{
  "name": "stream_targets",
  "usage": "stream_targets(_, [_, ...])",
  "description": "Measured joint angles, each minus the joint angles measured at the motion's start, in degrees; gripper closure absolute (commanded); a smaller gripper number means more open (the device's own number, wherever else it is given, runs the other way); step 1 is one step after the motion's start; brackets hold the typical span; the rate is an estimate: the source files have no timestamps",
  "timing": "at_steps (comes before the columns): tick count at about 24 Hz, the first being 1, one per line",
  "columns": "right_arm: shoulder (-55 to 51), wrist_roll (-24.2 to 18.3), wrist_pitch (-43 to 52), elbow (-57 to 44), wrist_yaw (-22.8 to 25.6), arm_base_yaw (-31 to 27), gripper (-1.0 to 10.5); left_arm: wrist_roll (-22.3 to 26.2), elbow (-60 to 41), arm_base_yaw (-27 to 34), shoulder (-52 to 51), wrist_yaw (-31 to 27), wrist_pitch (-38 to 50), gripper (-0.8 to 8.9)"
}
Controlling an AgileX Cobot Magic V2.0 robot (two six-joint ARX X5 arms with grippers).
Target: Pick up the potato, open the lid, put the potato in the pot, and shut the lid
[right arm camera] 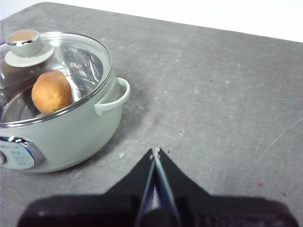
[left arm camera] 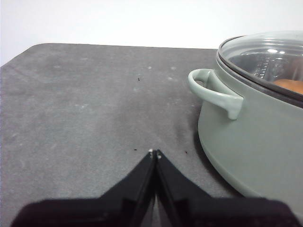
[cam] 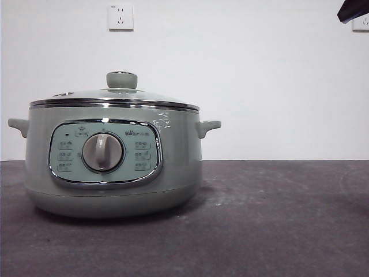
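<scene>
There was one potato (right arm camera: pixel 51 91) — oval, orange-brown, a bit rough — and it lay inside the pot (cam: pixel 112 161), showing through the glass of the one lid (cam: pixel 115 95) that sat closed on the chrome rim. The lid was shallow and domed, with a round sage-green knob (cam: pixel 121 79) on top. The pot was big, round and green, with two small side handles and one grey dial (cam: pixel 102 152) set in a chrome-edged front panel. It stood on a dark grey table (cam: pixel 277 219) with a scuffed, speckled surface. Two grippers hung over bare table, one on each side of the pot and apart from it — the left gripper (left arm camera: pixel 154 152) and the right gripper (right arm camera: pixel 155 152) both had their black jaws pressed together on nothing. Two white wall sockets (cam: pixel 120 17) showed behind.
</scene>
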Motion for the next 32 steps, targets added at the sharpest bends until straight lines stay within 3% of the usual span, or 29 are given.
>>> stream_targets(7, [-0.17, 0.00, -0.24, 0.00, 0.04, 0.00, 9.6, 0.00, 0.00, 0.00, 0.00, 0.00, 0.00, 8.16])
stream_targets(9, [-1.95, -1.90, -0.96, 0.00, 1.66, -0.83, 9.6, 0.00, 0.00, 0.00, 0.00, 0.00, 0.00, 8.16])
stream_targets(11, [-4.81, -5.01, 1.92, -0.90, 0.24, -4.87, 9.6, 0.00, 0.00, 0.00, 0.00, 0.00, 0.00, 8.16])
stream_targets(17, [-18.64, -6.40, 17.66, -18.71, -20.46, -28.06, 9.6, 0.00, 0.00, 0.00, 0.00, 0.00, 0.00, 8.16])
stream_targets(23, [-27.63, -3.02, 18.47, -29.92, -20.68, -34.73, 9.6, 0.00, 0.00, 0.00, 0.00, 0.00, 0.00, 8.16])
stream_targets(32, [-34.05, 1.16, 18.27, -37.55, -20.70, -34.93, 9.6, 0.00, 0.00, 0.00, 0.00, 0.00, 0.00, 8.16])
